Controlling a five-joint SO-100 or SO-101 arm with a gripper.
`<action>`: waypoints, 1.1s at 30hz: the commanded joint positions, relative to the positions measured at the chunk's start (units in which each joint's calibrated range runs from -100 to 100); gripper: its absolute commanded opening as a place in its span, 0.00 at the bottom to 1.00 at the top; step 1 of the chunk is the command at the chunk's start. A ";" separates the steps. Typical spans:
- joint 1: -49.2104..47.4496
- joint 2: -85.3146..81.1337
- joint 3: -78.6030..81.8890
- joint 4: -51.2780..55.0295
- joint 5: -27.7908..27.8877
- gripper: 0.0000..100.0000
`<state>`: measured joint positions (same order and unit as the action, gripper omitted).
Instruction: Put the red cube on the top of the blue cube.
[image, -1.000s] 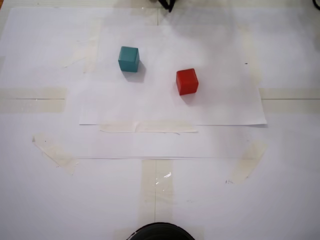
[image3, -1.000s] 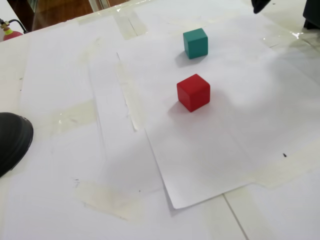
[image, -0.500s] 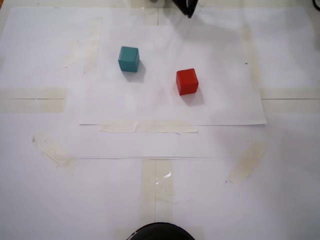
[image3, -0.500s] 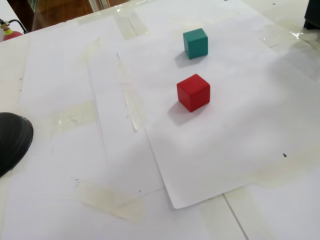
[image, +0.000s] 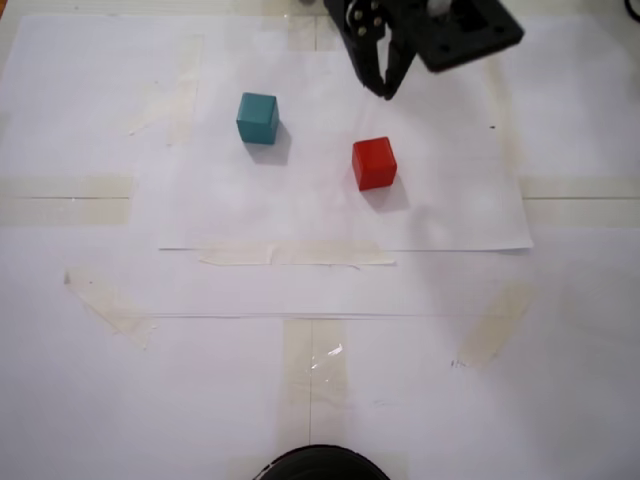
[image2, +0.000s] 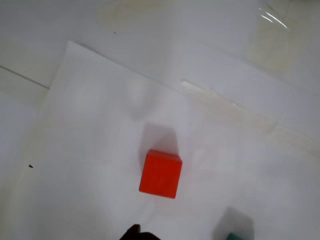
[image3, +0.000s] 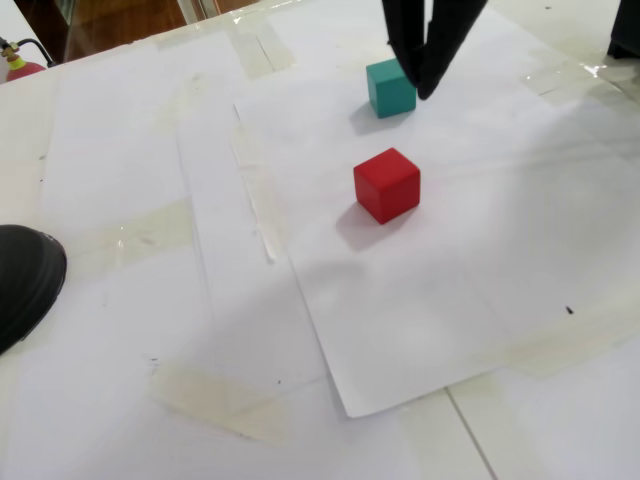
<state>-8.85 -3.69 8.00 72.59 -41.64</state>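
in a fixed view from above, a white sheet of paper (image: 300, 200) is taped onto a white table (image: 560, 350). the blue cube (image: 258, 118), really teal, sits on the sheet toward the upper left. the red cube (image: 374, 163) sits on the same sheet to its right and slightly lower, well apart from it. the black gripper (image: 385, 90) hangs in the air near the top edge, above and just right of the red cube, touching neither cube; its two fingers are shut, touching at the tips, and hold nothing. in the wrist view, the red cube (image2: 160, 173) lies on the paper a little below centre, a corner of the blue cube (image2: 237, 236) peeks in at the bottom edge to the right, and a dark finger tip (image2: 136, 233) shows at the bottom edge. in the other fixed view, from a low side angle, the red cube (image3: 386, 184) sits mid-sheet, the blue cube (image3: 390, 87) lies beyond it, and the gripper (image3: 422, 88) hangs beside the blue cube with its fingers together, empty.
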 joint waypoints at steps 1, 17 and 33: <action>-0.39 1.46 -5.32 -2.92 -0.93 0.00; -0.92 4.12 -5.14 -6.35 -3.22 0.00; -2.06 4.89 -3.78 -8.22 -3.08 0.25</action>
<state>-10.31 1.61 7.28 65.51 -44.47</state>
